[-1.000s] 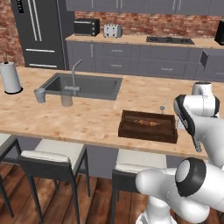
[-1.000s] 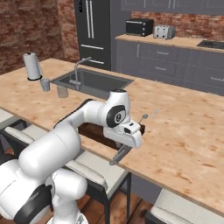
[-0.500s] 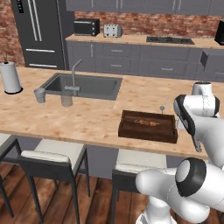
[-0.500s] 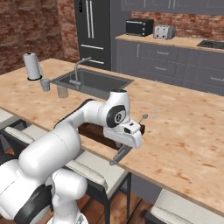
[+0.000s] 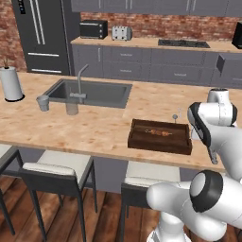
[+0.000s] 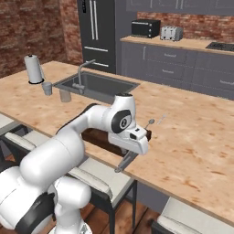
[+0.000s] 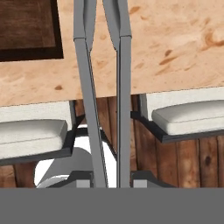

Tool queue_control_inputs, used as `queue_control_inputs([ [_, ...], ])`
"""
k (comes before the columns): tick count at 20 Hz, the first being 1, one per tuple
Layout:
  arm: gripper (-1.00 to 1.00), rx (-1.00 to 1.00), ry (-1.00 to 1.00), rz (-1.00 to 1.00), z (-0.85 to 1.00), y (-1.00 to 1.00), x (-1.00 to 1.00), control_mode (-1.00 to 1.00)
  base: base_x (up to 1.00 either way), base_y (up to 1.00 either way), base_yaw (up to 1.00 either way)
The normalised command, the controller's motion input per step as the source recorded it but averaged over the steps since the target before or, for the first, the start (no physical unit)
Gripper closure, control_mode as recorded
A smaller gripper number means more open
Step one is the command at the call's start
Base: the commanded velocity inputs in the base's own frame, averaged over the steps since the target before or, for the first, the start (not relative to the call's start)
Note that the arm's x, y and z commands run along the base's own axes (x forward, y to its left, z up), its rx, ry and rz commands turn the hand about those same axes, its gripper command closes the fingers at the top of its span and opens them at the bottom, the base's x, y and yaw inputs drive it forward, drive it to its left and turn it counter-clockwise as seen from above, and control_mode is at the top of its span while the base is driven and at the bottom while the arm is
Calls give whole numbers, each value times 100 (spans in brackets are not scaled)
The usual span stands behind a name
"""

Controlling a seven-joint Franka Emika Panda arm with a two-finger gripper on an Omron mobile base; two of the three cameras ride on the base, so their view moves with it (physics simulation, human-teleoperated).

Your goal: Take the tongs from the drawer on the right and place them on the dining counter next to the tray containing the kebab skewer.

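The gripper (image 7: 113, 183) is clamped narrow on the tongs (image 7: 103, 92), whose two slim matte-grey arms run up the middle of the hand view. The dark wooden tray (image 7: 28, 30) sits upper left, beside them (skewer out of frame); pale wood-grain dining counter (image 7: 175, 48) lies beneath their far ends.

Even bright rendered light, soft faint shadows, no glare, slightly coarse detail.
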Motion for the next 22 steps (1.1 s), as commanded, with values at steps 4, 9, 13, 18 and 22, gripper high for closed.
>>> queue_control_inputs([
  [4, 100, 0, 0, 0, -8, -18, 35, -100, 0, 0, 0],
  [9, 100, 1, 0, 0, -15, -33, 59, -100, 0, 0, 0],
  [13, 100, 4, 0, 0, -17, -31, 70, -100, 0, 0, 0],
  [18, 100, 3, 0, 0, -16, -33, 69, -100, 0, 0, 0],
  [22, 100, 4, 0, 0, -17, -42, 64, -100, 0, 0, 0],
])
